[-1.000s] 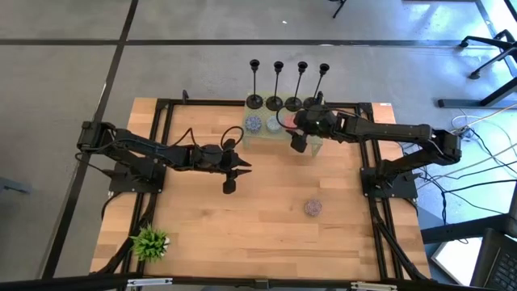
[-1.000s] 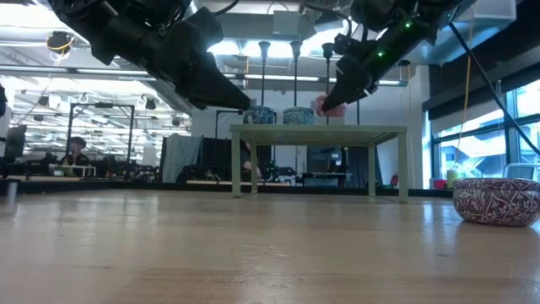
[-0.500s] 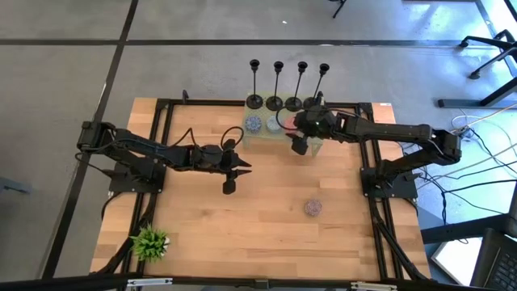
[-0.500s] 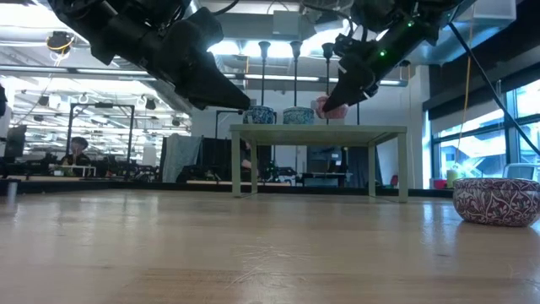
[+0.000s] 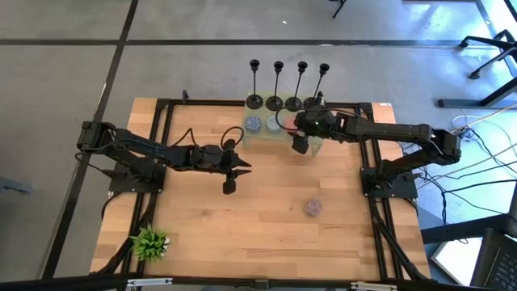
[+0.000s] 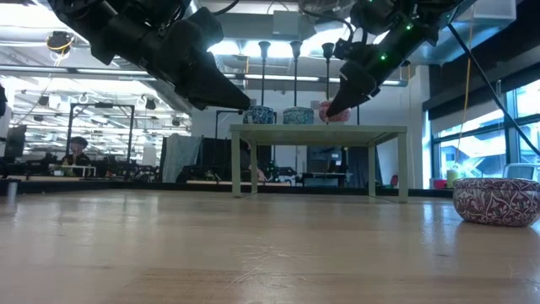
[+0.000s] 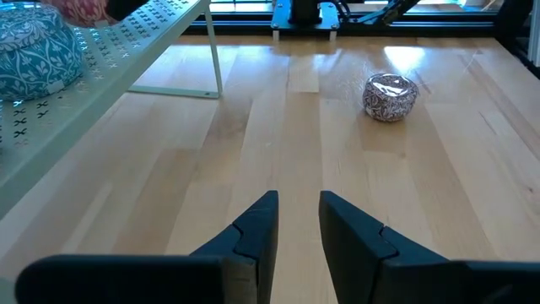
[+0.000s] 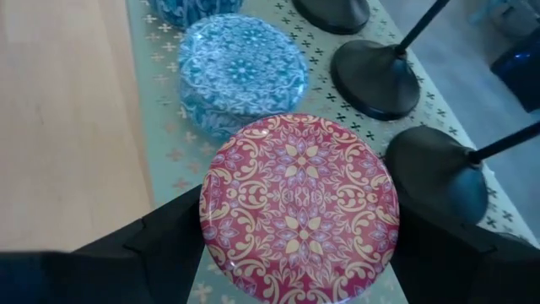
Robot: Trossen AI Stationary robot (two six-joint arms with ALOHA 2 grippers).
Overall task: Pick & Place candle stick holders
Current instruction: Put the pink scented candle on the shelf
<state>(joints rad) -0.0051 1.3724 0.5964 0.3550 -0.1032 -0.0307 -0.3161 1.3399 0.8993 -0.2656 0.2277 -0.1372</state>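
Observation:
Four black candle stick holders stand on their round bases in a row along the far edge of a small pale green shelf. Three of the bases show in the right wrist view. My right gripper is over the shelf's near right part, shut on a red patterned round tin, just in front of the holders. My left gripper hovers over the table's middle, left of the shelf. It is empty, with a narrow gap between its fingers. My right gripper pinches the red tin's round side wall between its two fingers, one on each side. The fingers slant down from above and from the table's right. The tin sits level, lid up, its bottom on the shelf.
Two blue patterned tins stand on the shelf left of the red one. A dark patterned bowl sits on the table's right half, near side. A small green plant is at the near left corner. Black frame rails line the table's sides.
My right gripper has stayed almost in place over the shelf with the red tin. The tin was raised and tilted. It now stands lower and level on the shelf.

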